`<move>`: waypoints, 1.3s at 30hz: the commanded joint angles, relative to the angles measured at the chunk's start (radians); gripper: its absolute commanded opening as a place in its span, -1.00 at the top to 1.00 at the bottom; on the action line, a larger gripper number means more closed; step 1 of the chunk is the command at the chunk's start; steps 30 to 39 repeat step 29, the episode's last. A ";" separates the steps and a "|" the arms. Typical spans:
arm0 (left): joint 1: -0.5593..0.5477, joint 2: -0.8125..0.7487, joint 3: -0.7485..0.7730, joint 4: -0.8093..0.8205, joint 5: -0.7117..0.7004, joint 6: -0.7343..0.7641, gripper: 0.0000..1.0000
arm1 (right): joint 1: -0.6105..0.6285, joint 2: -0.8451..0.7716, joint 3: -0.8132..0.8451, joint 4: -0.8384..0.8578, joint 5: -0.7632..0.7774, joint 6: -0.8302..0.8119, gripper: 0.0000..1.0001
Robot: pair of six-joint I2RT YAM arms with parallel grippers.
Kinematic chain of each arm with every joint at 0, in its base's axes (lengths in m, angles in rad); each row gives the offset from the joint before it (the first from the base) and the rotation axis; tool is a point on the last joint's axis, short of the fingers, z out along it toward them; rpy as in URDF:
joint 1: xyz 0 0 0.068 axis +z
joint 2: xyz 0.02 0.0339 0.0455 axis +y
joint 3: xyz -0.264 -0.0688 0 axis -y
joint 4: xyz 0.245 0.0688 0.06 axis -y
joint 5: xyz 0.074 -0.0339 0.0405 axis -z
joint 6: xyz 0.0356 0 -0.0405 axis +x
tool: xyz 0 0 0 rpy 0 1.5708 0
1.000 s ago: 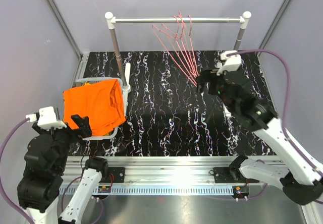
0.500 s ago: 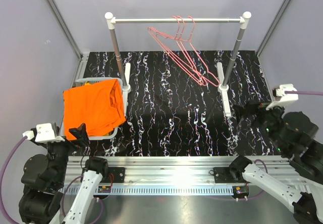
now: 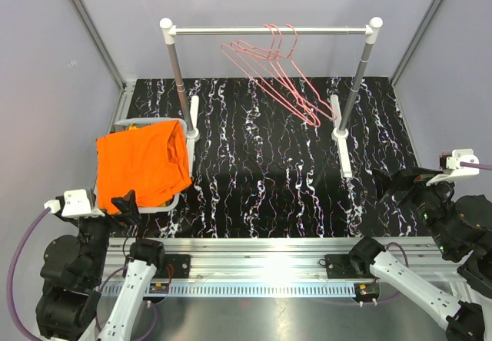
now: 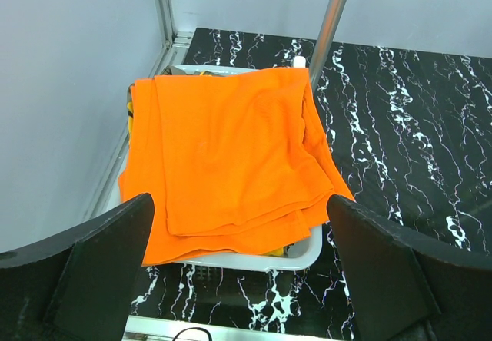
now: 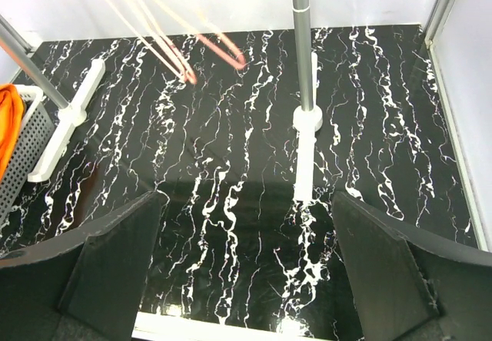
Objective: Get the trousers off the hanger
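The orange trousers (image 3: 142,163) lie folded over a white basket (image 4: 307,253) at the left edge of the black, white-veined surface (image 3: 254,172); they hang down a bit over its near rim; they are well apart from the pink wire hangers (image 3: 307,113); the hangers hook on the silver rail (image 3: 231,30) at the back and slant down to the right, with no cloth on them; in the right wrist view they look blurred. The left gripper (image 3: 123,203) hovers just near the basket, its jaws spread wide and holding nothing; the right gripper (image 3: 396,181) hangs over the right side, jaws wide too, gripping nothing.
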 commanded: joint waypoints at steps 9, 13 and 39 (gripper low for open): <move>0.002 -0.007 -0.007 0.065 0.005 0.015 -0.98 | 0.007 0.042 -0.023 0.020 0.020 0.002 -0.99; 0.002 -0.007 -0.009 0.073 -0.002 0.013 -0.98 | 0.006 0.065 -0.031 0.031 0.021 -0.002 -0.99; 0.002 0.000 -0.004 0.087 0.010 0.027 -0.98 | 0.007 0.097 -0.037 0.041 0.009 -0.008 -0.99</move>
